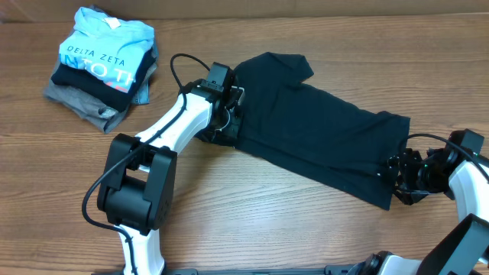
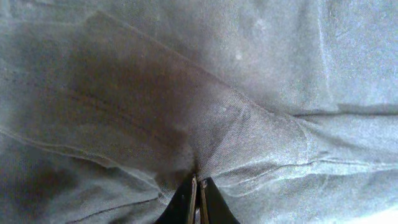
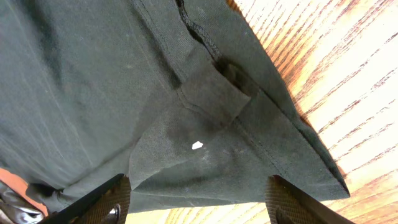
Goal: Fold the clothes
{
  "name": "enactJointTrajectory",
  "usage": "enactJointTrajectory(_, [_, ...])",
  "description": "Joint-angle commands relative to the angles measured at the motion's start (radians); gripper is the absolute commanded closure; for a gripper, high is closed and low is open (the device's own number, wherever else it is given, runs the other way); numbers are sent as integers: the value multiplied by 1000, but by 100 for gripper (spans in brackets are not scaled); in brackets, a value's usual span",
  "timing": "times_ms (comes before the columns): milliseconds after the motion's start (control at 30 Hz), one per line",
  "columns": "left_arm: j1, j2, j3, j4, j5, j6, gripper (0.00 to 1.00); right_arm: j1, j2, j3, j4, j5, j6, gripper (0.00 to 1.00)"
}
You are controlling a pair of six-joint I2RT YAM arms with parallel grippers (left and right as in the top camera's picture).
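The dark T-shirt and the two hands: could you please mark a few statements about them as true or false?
1. The left hand is pinched shut on a ridge of the T-shirt. True.
2. The right hand is closed on the fabric. False: its fingers stand wide apart, with the shirt's hem between them.
3. The T-shirt lies on the stack of clothes. False: it is spread on the table, apart from the stack in the far left corner.
4. A light blue shirt tops that stack. True.
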Motion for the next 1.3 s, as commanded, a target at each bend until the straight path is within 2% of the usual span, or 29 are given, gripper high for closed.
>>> enactJointTrajectory(0, [0,12,44,-22,58,-6,96,-4,-5,19,4,2,-6,28])
enactJointTrajectory(200, [1,12,230,-95,76,-41,96,-4,-5,19,6,3,-6,27])
enactJointTrajectory(367, [-8,12,285,-35,71,-40,94,-4,-4,19,9,3,-6,27])
enactJointTrajectory(400, [-11,13,283,-22,65,-41,86,-4,-5,19,9,3,-6,27])
enactJointTrajectory(467, [-16,14,274,0,56,-41,62,-4,-5,19,8,3,-6,27])
enactJointTrajectory(500, [-17,14,273,-2,43,-40,57,-4,-5,19,8,3,-6,27])
enactJointTrajectory(567, [-19,14,273,-28,-9,-40,50,-4,-5,19,5,3,-6,27])
enactJointTrajectory(667, [-10,14,273,-100,-103,-39,45,-4,-5,19,2,8,-10,27])
enactJointTrajectory(767, [6,14,263,-191,-204,-37,47,-4,-5,19,-15,45,-10,27])
enactJointTrajectory(867, [25,14,212,-209,-248,-37,47,-4,-5,19,-43,100,-10,26])
enactJointTrajectory(1100, [78,14,14,-74,-240,-65,47,-2,-5,19,-117,119,-51,25])
enactJointTrajectory(1133, [87,14,-2,-63,-240,-68,53,-2,-4,18,-125,119,-55,25])
enactJointTrajectory(1167, [100,14,-17,-55,-240,-68,74,-2,-4,14,-132,119,-55,26])
enactJointTrajectory(1200, [109,14,-22,-58,-240,-68,89,-2,-4,10,-135,119,-55,27])
enactJointTrajectory(1233, [121,14,-22,-68,-240,-68,96,-1,-4,2,-135,119,-55,28])
enactJointTrajectory(1267, [136,14,-21,-78,-241,-68,96,-1,-4,-10,-135,118,-55,31])
